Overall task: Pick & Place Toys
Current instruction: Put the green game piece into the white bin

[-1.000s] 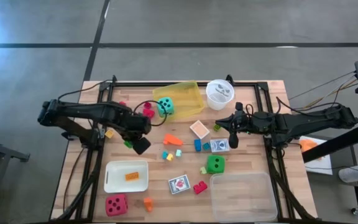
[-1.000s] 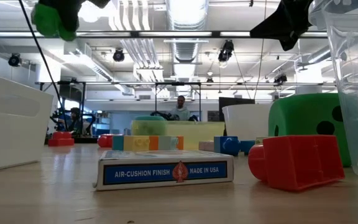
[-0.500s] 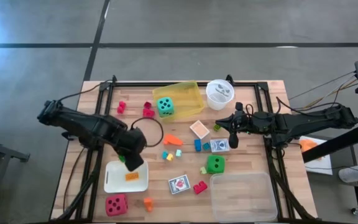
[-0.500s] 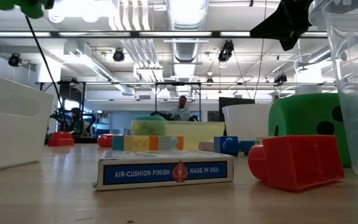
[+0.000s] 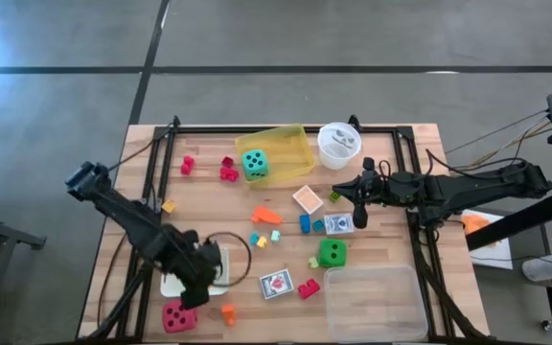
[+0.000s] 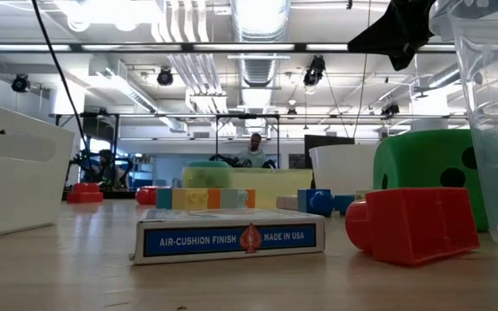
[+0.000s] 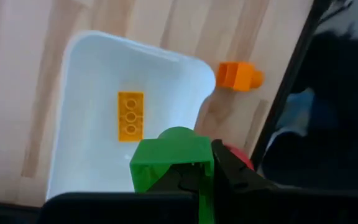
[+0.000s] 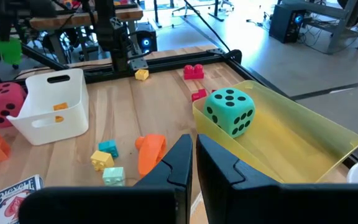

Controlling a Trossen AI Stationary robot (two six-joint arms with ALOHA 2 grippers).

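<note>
One green studded block (image 7: 171, 163), glossy plastic with a round knob on top, sits clamped in the left gripper (image 7: 194, 180) above the white tray (image 7: 98, 81), a grip the left and right wrist views reveal; from overhead the arm hides it. An orange brick (image 7: 130, 116) lies flat inside the tray. To the right, the right gripper (image 5: 359, 217) hangs over the wooden tabletop (image 5: 209, 206), jaws closed on nothing, beside the card deck (image 5: 338, 224).

Block (image 7: 130, 116) in tray (image 7: 92, 74); die (image 5: 254, 164) in bin (image 5: 290, 144); cup (image 5: 338, 146) right of bin.
</note>
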